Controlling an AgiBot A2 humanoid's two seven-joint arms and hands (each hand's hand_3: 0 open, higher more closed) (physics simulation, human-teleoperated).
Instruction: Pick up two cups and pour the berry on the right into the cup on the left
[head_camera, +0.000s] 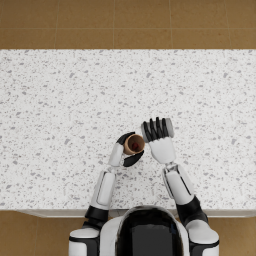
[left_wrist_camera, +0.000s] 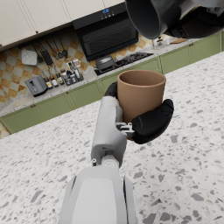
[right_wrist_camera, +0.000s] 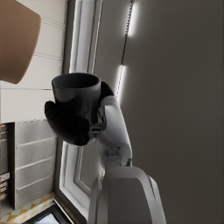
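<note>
The left hand (head_camera: 126, 150) is wrapped around a brown cup (head_camera: 134, 144), dark fingers closed on its side, and holds it upright above the speckled white bench (head_camera: 60, 100); in the head view a small dark red berry (head_camera: 135, 146) lies at the bottom of this cup, inside the hand's grip; in the left wrist view the same left hand (left_wrist_camera: 146, 122) clasps the brown cup (left_wrist_camera: 140, 94) by its lower wall, the rim open and level, the thumb curved across the near side of the cup; behind that hand run green cabinets (left_wrist_camera: 65, 103), a counter with a stove (left_wrist_camera: 127, 60) and a black range hood (left_wrist_camera: 107, 28) set under pale cupboards.

Just beside the left hand, nearly touching the brown cup's rim, the right hand (head_camera: 159, 135) grips a dark grey cup (head_camera: 167, 127), its fingers closed over the cup's side; from the head view only a sliver of that cup shows past the fingers; in the left wrist view the dark grey cup (left_wrist_camera: 153, 17) is tipped on its side, its mouth turned toward the brown cup and standing higher than it; in the right wrist view the right hand (right_wrist_camera: 72, 120) holds the dark grey cup (right_wrist_camera: 76, 92) firmly, and the brown cup (right_wrist_camera: 15, 41) appears close by it; I cannot tell whether anything lies inside the grey cup.
</note>
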